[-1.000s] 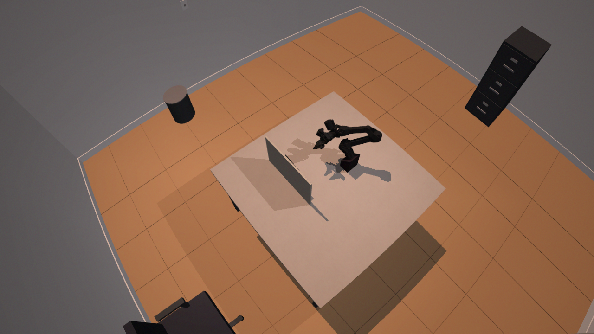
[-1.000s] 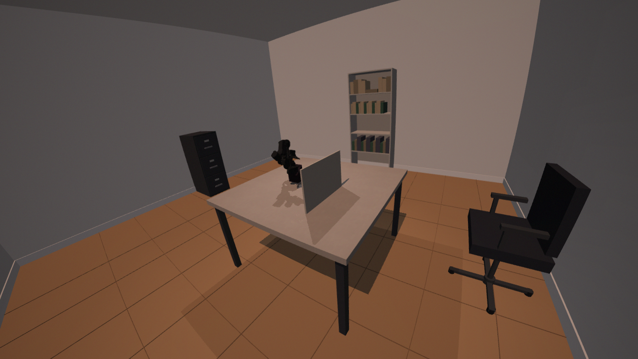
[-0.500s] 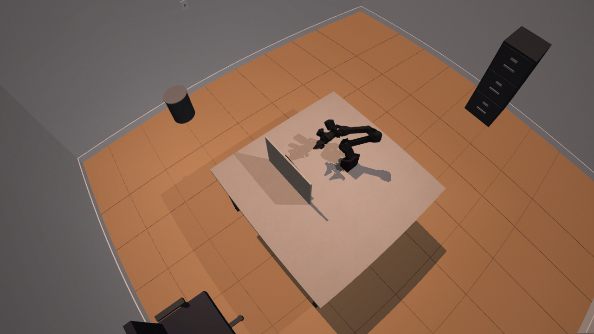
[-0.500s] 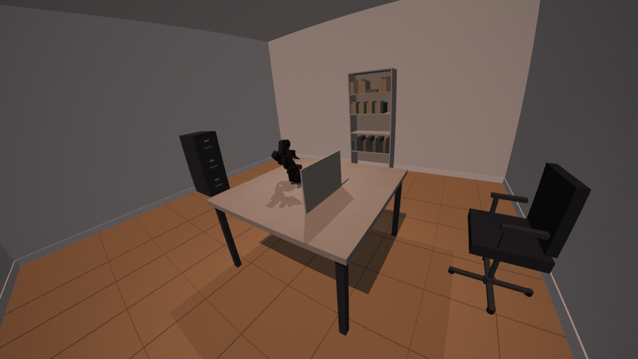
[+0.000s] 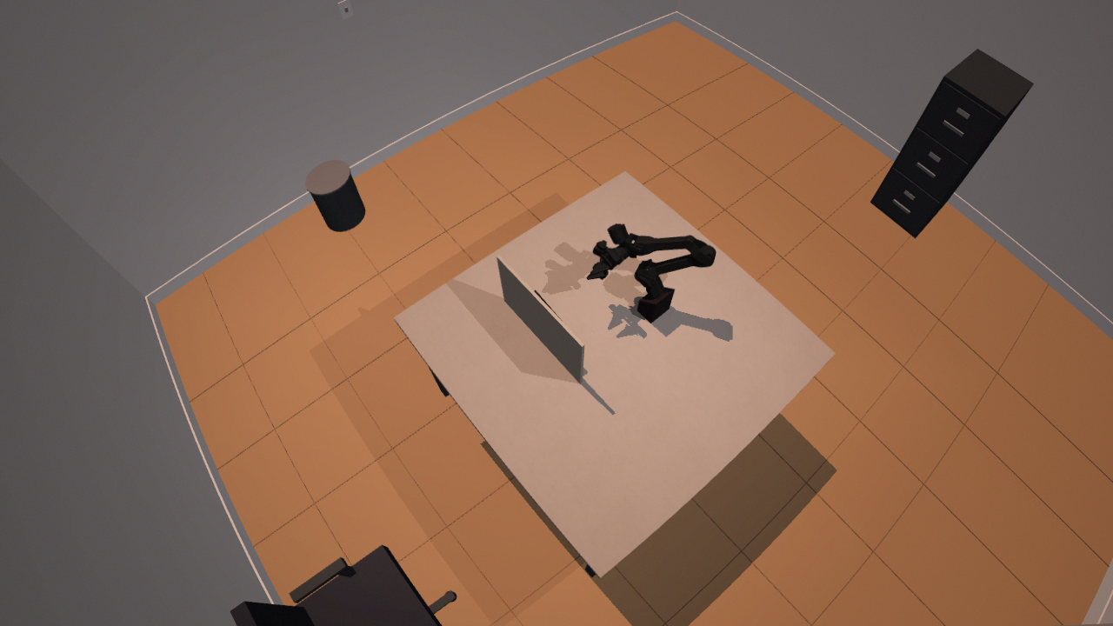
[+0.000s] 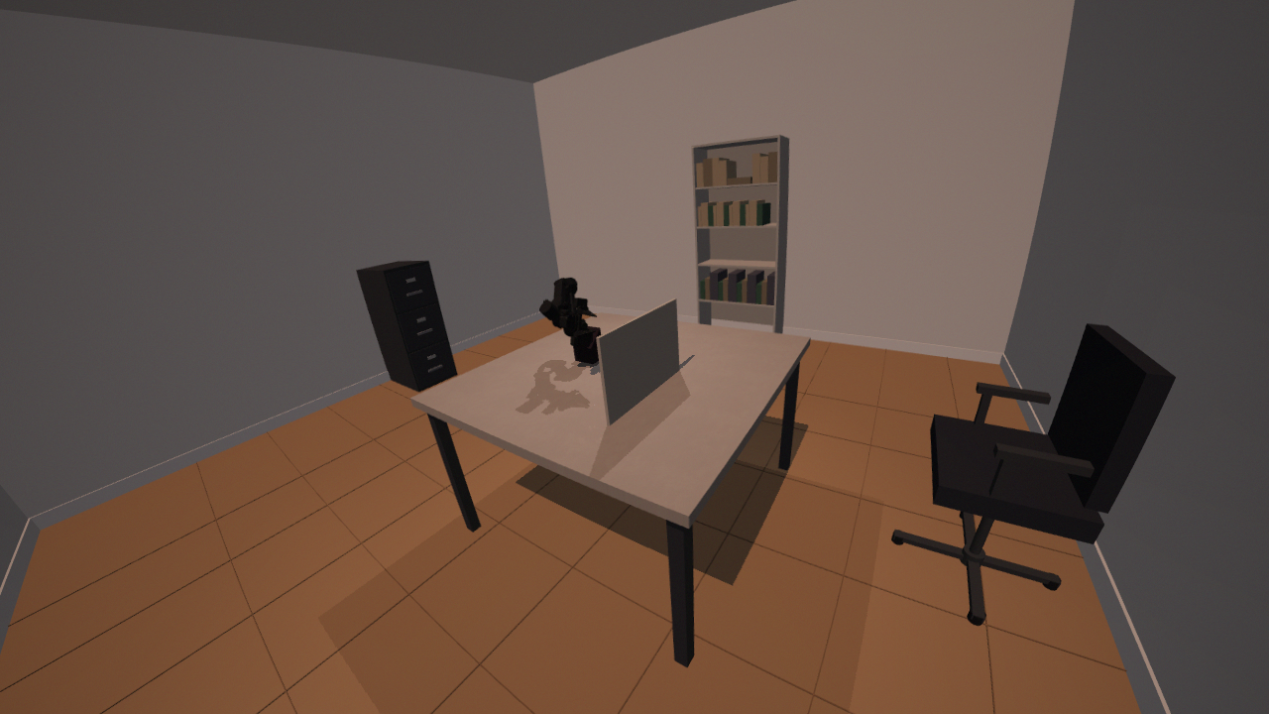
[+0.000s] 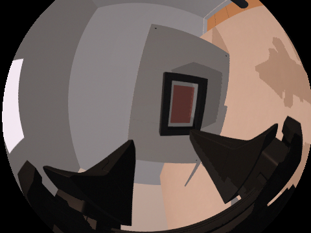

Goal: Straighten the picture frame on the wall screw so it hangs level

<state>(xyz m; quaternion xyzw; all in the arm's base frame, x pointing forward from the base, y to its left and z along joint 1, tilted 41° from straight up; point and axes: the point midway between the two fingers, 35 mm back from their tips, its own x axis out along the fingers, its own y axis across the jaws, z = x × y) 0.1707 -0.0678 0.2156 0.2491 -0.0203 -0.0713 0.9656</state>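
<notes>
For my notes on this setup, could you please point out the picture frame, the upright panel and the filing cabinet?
Picture frame (image 7: 164, 107): wrist view, on its black border.
Upright panel (image 5: 539, 320) (image 6: 640, 362) (image 7: 146, 97): top, exterior and wrist views, on its broad faces.
Filing cabinet (image 5: 926, 165) (image 6: 420, 321): top and exterior views, on its drawer front.

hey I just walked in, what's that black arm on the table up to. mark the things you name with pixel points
The robot arm (image 5: 675, 245) (image 6: 567, 305) is dealing with a black picture frame (image 7: 164, 103) hung on an upright gray panel (image 5: 536, 315) (image 6: 640, 364) (image 7: 146, 81). Right now it isn't handling anything: the end effector (image 5: 597, 272) (image 7: 162, 139) is open, with its fingers off the panel. The job is to shift the frame notch by notch until it hangs level. I can't tell from these views whether it's level yet.
</notes>
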